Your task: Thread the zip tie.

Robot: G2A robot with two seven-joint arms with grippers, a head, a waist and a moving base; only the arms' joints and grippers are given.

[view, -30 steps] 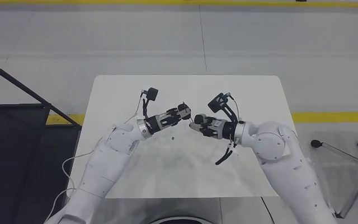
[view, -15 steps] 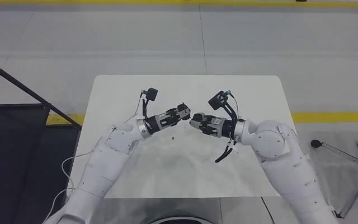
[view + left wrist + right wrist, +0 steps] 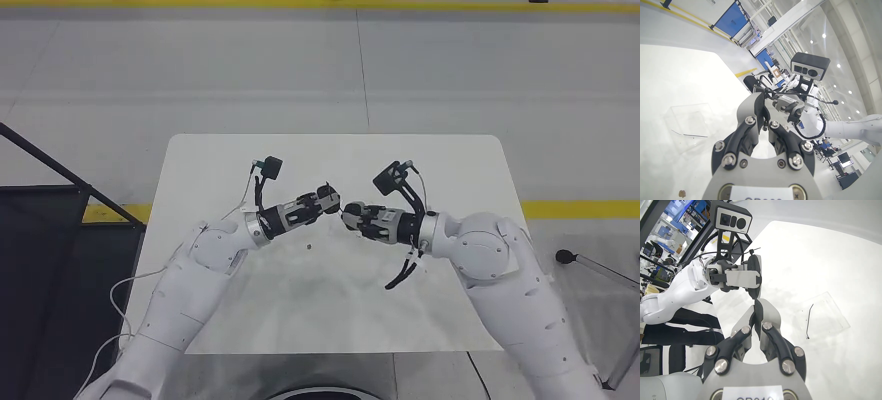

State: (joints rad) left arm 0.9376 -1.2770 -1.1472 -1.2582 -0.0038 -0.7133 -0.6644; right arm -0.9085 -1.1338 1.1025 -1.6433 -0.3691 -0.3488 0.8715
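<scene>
Both grippers meet fingertip to fingertip above the middle of the white table (image 3: 440, 170). My left gripper (image 3: 330, 195) (image 3: 762, 98) is shut on a thin black zip tie (image 3: 772, 92) (image 3: 751, 251). The tie's small head sits at that gripper's fingertips and its strap runs off sideways. My right gripper (image 3: 350, 214) (image 3: 757, 308) is shut, its black pads pressed together just under the left gripper's pads (image 3: 753, 266). I cannot make out anything between the right pads. A second black zip tie (image 3: 808, 321) (image 3: 694, 135) lies flat below.
The second tie rests in a shallow clear tray (image 3: 829, 306) (image 3: 689, 117) on the table under the grippers. A small brown speck (image 3: 682, 193) lies on the tabletop. Black framing and a dark panel (image 3: 40, 260) stand off the table's left side.
My right gripper has closed beside the left gripper's tips. The left arm has barely moved.
</scene>
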